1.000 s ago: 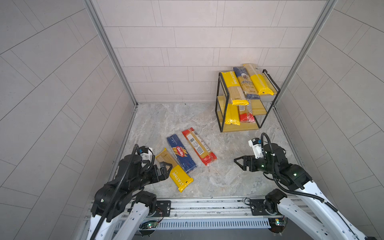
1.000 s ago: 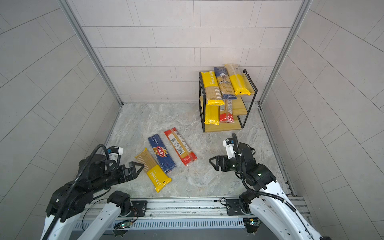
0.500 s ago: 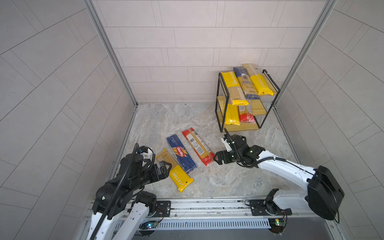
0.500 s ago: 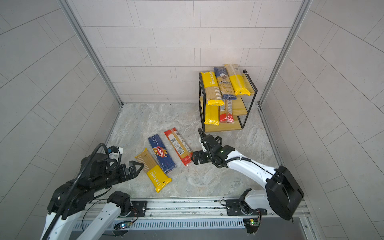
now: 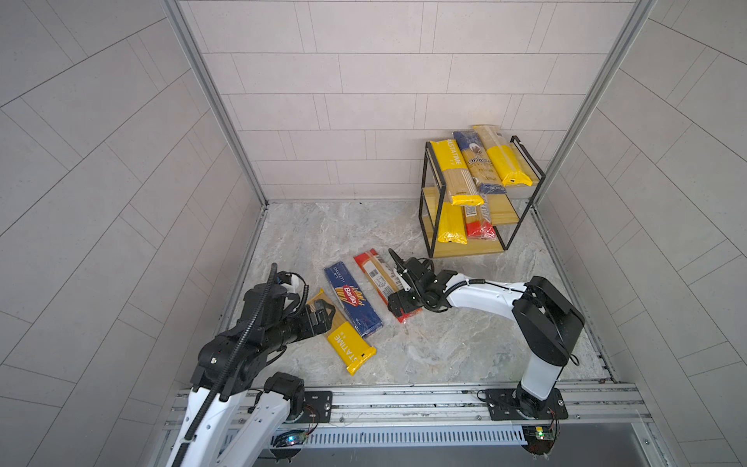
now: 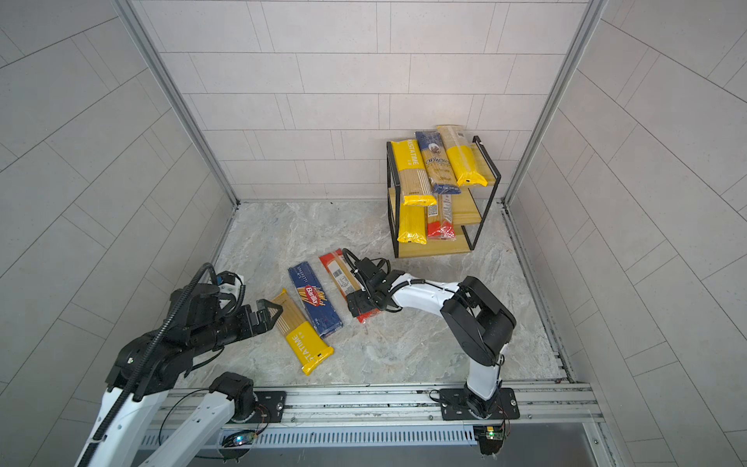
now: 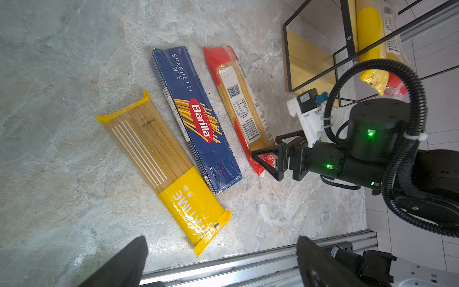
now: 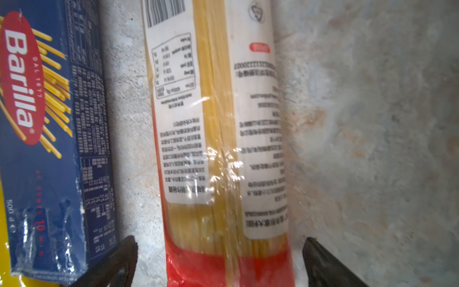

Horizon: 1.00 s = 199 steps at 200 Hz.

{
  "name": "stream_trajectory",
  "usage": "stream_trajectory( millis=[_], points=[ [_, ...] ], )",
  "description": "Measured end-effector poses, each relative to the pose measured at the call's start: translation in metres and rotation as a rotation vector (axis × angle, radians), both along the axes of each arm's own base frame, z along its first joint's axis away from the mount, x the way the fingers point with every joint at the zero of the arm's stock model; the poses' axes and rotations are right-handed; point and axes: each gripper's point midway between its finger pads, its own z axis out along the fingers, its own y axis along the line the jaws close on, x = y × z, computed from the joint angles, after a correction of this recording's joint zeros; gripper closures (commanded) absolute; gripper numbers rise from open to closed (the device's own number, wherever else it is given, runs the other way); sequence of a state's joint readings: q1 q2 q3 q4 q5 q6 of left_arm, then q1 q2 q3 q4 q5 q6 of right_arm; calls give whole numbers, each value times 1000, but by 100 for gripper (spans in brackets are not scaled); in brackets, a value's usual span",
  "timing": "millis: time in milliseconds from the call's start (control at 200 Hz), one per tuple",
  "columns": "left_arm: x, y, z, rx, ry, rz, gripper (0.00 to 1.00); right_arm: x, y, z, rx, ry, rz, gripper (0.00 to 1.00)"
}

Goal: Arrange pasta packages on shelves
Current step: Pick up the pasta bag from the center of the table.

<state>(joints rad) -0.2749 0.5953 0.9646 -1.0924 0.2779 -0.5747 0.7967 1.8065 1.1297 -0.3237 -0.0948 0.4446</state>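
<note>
Top views, rack [image 5: 483, 246]: we see it at the far right, five pasta packs [image 5: 456, 174] on its tiers.
Top views, floor [image 5: 444, 343]: PASTATIME pack [image 5: 347, 343], Barilla box [image 5: 353, 299] and red-ended pack [image 5: 374, 273] lie side by side.
Left wrist, right gripper [image 7: 267, 155]: we find it spread wide at the red-ended pack's near end.
Left wrist, left gripper [image 7: 221, 258]: wide, empty.
Right wrist, fingers [image 8: 121, 261]: they straddle the red end without squeezing it.
</note>
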Motion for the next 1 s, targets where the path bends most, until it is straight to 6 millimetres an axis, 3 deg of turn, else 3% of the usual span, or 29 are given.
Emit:
stream_trajectory(
  millis=[145,270,325,430,495,720,856,996],
  points=[
    [3,1,-1,12,-1,-1,1,-1,0,-13,-77,-7,11,2],
    [4,1,0,16,-5,-4,1,1,-3,-20,-133,-6,13,10],
    [4,1,0,16,-7,-5,1,3,-2,-21,-144,-10,14,19],
    [4,1,0,18,-9,-7,1,8,2,-20,-153,-18,9,55],
    [3,1,0,17,-11,-7,1,8,3,-20,-160,-24,7,70],
    [1,2,6,16,-33,-12,1,8,4,-7,-123,-52,-1,99],
    [0,2,8,14,-42,-12,1,-4,-2,-6,-85,-42,8,100],
    [-2,2,10,11,-51,-12,1,-37,-21,-6,-35,27,14,100]
  ],
)
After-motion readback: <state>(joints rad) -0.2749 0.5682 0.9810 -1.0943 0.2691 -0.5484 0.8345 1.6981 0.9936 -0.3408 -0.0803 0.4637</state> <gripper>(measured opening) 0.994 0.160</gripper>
